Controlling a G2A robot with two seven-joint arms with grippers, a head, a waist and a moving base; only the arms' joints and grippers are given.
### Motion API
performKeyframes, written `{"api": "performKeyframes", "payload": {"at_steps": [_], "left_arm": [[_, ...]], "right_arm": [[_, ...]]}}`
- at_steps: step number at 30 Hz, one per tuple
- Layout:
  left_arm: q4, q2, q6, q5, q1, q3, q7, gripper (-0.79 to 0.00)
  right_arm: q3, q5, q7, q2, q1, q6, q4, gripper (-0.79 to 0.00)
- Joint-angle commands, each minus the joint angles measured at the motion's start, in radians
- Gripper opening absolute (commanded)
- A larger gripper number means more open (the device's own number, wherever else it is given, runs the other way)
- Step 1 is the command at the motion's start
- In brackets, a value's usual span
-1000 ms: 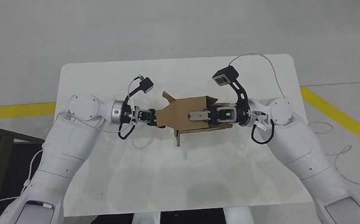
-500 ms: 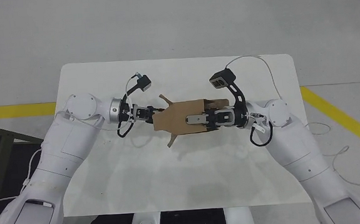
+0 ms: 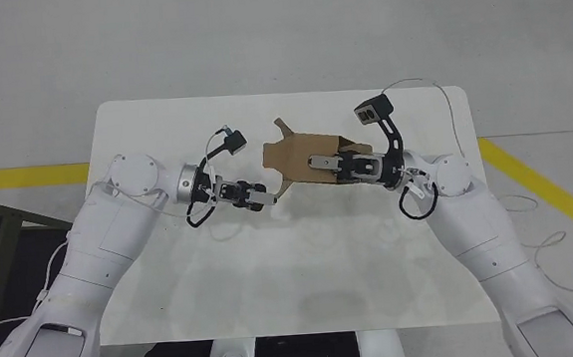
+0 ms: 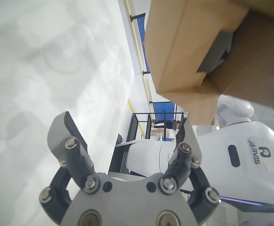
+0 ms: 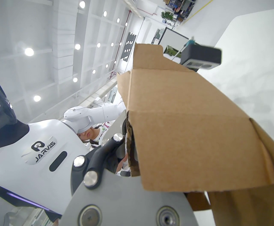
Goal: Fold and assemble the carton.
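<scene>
Though it lies just off the carton's 7 o'clock corner, near the middle of the table [image 3: 163,127], the left gripper [image 3: 260,197] touches nothing. Its fingers [image 4: 70,130] are spread wide with only air between them.

The carton [image 3: 300,156] is a brown cardboard sleeve, half squared up. It hangs clear of the table top, a little toward 1 o'clock from the table's centre. A loose flap [image 3: 283,131] sticks out at its 11 o'clock corner, and the end facing the left gripper gapes open.

At the carton's 3 o'clock end, the right gripper [image 3: 315,162] is pinched on a wall of the box. One finger lies along the outside of the panel and the other is hidden inside.

The carton is probably very light. It should be stiff across its flat panels and willing to bend only along the scored creases. The matte board should not slip, but it would likely dent or buckle under a hard squeeze in mid-panel. The best hold for the free gripper looks to be a flap or wall edge close to a crease at the open end.
</scene>
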State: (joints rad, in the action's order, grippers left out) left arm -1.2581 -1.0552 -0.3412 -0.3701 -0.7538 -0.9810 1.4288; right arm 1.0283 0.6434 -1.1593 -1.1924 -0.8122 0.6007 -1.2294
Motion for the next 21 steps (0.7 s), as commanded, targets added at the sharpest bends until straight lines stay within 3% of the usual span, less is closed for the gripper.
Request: {"api": "performKeyframes", "payload": {"at_steps": [1,7,21], "left_arm": [[-0.026,0.000,0.006,0.001,-0.012,0.008,0.005,0.000],[-0.064,0.000,0.017,-0.008,-0.024,0.011,-0.014,0.000],[0.001,0.014,0.016,0.011,-0.002,-0.051,-0.058,0.000]], "right_arm": [[-0.001,-0.010,0.017,-0.002,0.003,0.002,0.004,-0.785],[-0.012,-0.034,0.053,-0.010,0.009,0.004,0.000,-0.785],[-0.018,-0.037,-0.012,-0.011,-0.010,-0.015,-0.033,-0.785]]}}
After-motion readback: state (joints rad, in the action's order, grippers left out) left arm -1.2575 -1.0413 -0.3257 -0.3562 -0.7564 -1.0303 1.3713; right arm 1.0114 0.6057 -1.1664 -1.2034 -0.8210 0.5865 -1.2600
